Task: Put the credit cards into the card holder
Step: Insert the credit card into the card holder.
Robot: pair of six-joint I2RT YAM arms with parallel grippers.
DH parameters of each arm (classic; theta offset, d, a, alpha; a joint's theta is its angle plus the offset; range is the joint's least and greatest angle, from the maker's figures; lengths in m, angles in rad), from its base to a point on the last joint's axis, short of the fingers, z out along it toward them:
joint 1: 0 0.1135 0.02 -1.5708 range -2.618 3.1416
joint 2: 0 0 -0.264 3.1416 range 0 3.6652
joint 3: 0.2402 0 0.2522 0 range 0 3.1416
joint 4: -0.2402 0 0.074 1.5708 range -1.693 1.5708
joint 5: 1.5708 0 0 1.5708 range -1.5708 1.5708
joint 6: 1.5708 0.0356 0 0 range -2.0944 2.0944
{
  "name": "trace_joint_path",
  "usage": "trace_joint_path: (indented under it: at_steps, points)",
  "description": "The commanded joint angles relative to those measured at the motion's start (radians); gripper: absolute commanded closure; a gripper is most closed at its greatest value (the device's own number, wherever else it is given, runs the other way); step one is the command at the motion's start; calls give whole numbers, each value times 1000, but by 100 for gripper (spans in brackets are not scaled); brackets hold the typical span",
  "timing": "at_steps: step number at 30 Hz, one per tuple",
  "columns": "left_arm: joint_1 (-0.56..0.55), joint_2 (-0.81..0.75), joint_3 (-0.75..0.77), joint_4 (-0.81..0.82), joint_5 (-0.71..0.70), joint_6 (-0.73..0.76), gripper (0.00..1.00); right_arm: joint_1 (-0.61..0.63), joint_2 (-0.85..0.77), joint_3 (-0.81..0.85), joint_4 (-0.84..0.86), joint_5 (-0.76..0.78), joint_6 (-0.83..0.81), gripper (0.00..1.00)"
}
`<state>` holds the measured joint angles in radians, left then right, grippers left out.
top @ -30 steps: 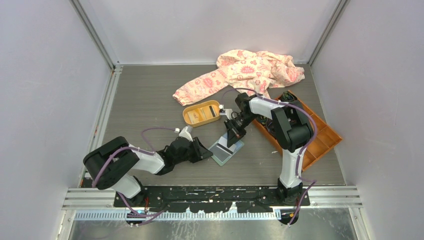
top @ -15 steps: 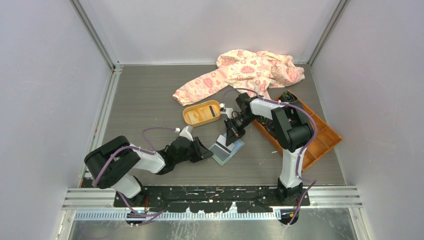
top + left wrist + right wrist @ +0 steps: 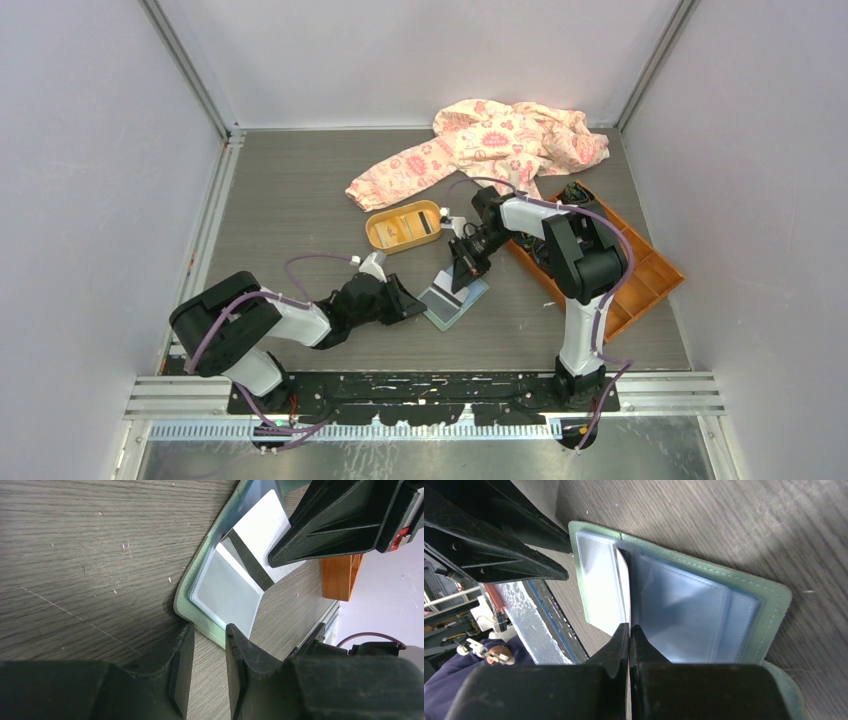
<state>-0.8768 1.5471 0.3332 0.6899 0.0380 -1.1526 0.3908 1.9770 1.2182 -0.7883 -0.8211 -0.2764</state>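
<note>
The card holder (image 3: 452, 310) lies open on the table, pale green with clear sleeves (image 3: 225, 587) inside. My right gripper (image 3: 629, 627) is shut on a credit card (image 3: 267, 527), white with a dark stripe. The card stands tilted over the holder (image 3: 774, 600), seen edge-on (image 3: 624, 590), with its lower end at the fold between the sleeves. My left gripper (image 3: 209, 630) is open and low on the table. Its fingertips (image 3: 185, 640) sit right at the holder's green rim (image 3: 197, 615), and bare table shows between them. In the top view the right gripper (image 3: 462, 268) and left gripper (image 3: 418, 306) flank the holder.
An orange oval tray (image 3: 380, 232) with flat pale pieces in it sits behind the holder. An orange compartmented box (image 3: 650, 285) stands at the right beside the right arm. A pink patterned cloth (image 3: 490, 145) lies at the back.
My right gripper has shifted slightly left with the card, closer over the holder's fold. The left gripper has barely moved.
</note>
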Motion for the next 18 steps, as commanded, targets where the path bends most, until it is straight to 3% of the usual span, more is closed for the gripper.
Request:
trace_joint_path:
  at_steps: [1, 10, 18]
  points:
    - [-4, 32, 19, -35, -10, 14, 69, 17, -18, 0, -54, 45, -66, 98]
    - [-3, 35, 21, -31, -6, 13, 69, 37, -29, -2, -66, 52, -84, 95]
    - [-4, 31, 21, -35, -5, 13, 70, 40, -52, 5, -67, 72, -55, 78]
